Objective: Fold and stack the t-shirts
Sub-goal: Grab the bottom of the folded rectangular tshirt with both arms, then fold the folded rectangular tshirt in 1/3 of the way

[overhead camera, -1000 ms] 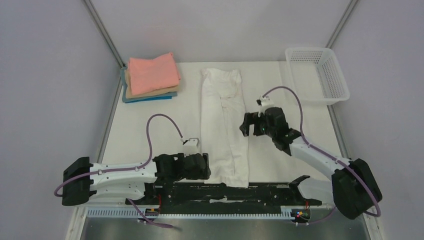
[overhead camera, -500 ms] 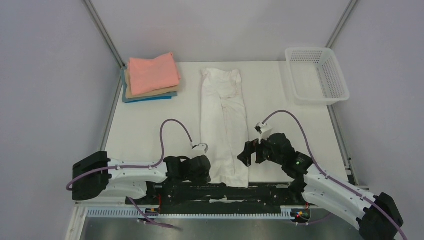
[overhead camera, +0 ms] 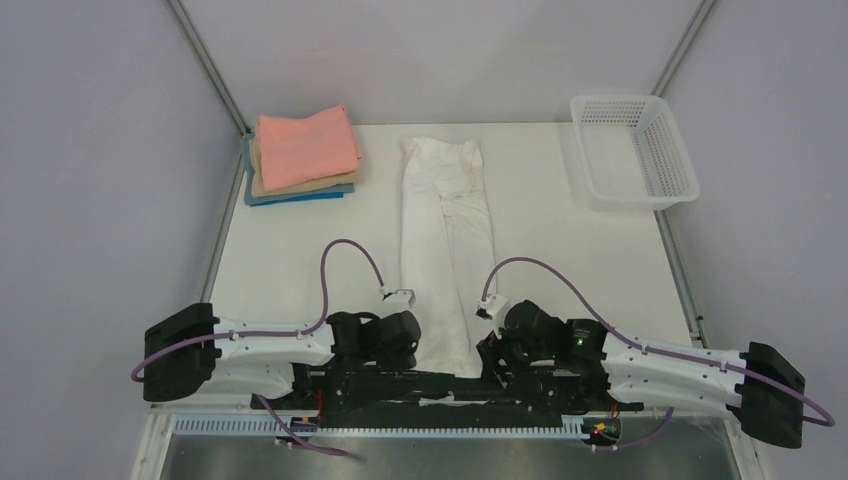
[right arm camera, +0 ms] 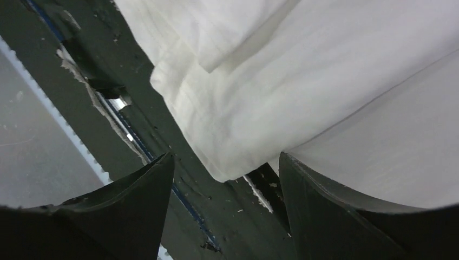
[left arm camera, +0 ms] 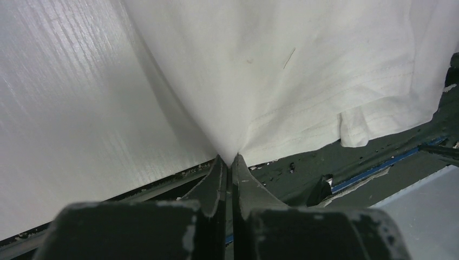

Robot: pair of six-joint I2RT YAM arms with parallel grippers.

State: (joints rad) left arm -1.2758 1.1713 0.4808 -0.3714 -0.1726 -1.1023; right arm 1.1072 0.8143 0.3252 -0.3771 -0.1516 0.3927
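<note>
A white t-shirt lies folded into a long strip down the middle of the table, collar at the far end. My left gripper is at the shirt's near left corner. In the left wrist view it is shut on the shirt's hem, and the cloth puckers at the tips. My right gripper is at the near right corner. Its jaws stand open in the right wrist view, with the corner of the shirt between them, untouched. A folded stack sits far left: salmon-pink t-shirt over tan and blue.
A white mesh basket stands at the far right corner. A black rail runs along the table's near edge, just under both grippers and the shirt's hem. Walls close in the left, right and back sides.
My left gripper has shut on the shirt's near left hem. The right arm swung from mid-table down to the shirt's near right corner, jaws still apart.
</note>
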